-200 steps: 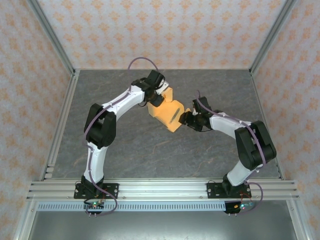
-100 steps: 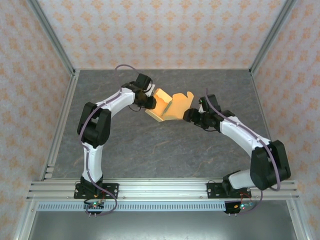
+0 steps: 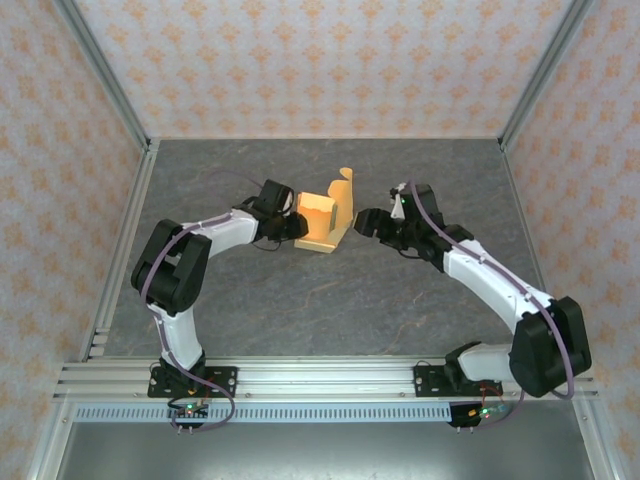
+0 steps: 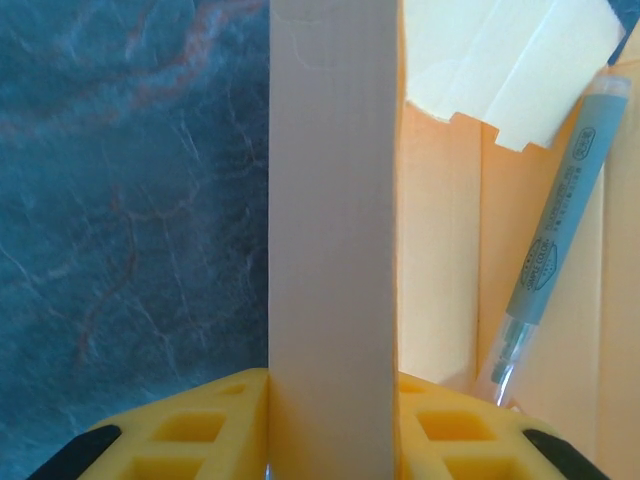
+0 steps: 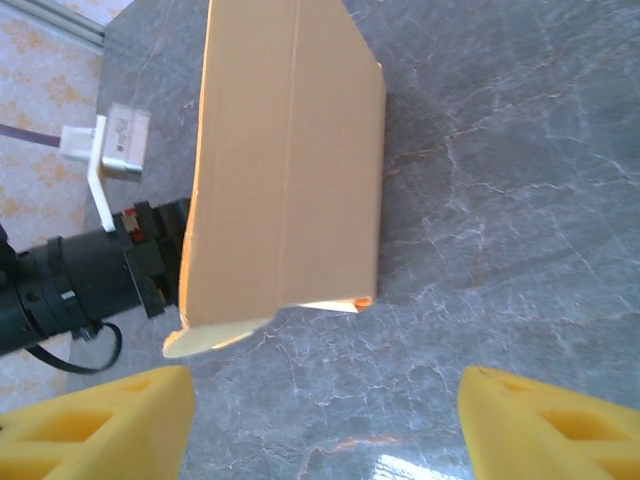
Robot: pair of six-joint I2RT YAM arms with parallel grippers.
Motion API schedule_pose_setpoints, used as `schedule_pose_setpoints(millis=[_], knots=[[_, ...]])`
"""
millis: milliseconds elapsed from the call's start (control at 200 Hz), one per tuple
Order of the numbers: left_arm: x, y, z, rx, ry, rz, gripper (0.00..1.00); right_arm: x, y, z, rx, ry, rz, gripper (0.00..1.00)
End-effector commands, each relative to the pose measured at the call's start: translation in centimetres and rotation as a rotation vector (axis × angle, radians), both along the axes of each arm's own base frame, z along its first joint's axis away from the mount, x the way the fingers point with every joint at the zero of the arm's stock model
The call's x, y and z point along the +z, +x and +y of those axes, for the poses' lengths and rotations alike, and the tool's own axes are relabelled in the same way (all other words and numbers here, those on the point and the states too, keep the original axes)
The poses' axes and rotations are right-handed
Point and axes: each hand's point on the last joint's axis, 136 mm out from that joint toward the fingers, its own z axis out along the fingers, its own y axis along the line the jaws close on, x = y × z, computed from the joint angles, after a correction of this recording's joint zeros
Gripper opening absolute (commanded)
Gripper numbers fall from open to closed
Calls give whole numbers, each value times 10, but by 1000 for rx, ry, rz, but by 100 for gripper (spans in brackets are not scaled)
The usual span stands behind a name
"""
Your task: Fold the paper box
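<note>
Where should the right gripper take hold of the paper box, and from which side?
On the paper box, probably the upright right flap, from the right: it stands free facing the open right gripper, while the left gripper pinches the opposite wall.

Print on the pen (image 4: 560, 230) looks too blurred to read.

Desk (image 3: 300, 310) is showing as a dark grey surface, marbled with pale veins and glossy in patches. A half-formed orange-yellow paper box (image 3: 322, 222) is sitting on it near the middle, slightly toward the far edge. Its base is lying flat on the stone-look top, with one tall flap standing upright on its right side.
</note>
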Motion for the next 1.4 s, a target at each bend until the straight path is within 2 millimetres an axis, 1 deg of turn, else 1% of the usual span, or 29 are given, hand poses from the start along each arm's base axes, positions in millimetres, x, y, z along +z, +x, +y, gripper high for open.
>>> schedule_pose_setpoints(millis=[0,75,155,310,440,510,561,666,841,976,1066,1226,1301,1396], knots=[[18,6,-16,50,-77,-73,31,25,24,8,-14,25,-77,70],[14,3,-20,45,-70,-68,31,34,32,13,-9,26,-93,69],[13,1,-23,41,-68,-66,31,36,40,16,-2,3,-89,67],[11,0,-27,39,-68,-65,31,23,56,5,-35,-182,-78,62],[8,-1,-30,40,-68,-62,31,13,65,1,-41,-322,-67,52],[7,-2,-32,38,-70,-58,31,10,67,-5,-62,-414,-74,49],[7,-2,-32,38,-69,-58,31,8,67,-5,-60,-453,-78,46],[7,-3,-33,36,-67,-59,31,5,67,-3,-49,-503,-87,36],[8,-5,-35,36,-75,-61,34,9,67,-3,-39,-591,-110,20],[15,-8,-43,29,-123,-69,37,13,68,-8,-19,-645,-125,13],[18,-10,-46,30,-149,-75,41,14,66,-11,6,-682,-130,10],[29,-14,-46,19,-177,-106,56,16,63,-13,75,-742,-144,5],[34,-18,-45,-11,-161,-121,62,17,61,-11,130,-764,-155,5],[39,-23,-38,-63,-96,-152,67,20,58,-9,206,-794,-179,3]])
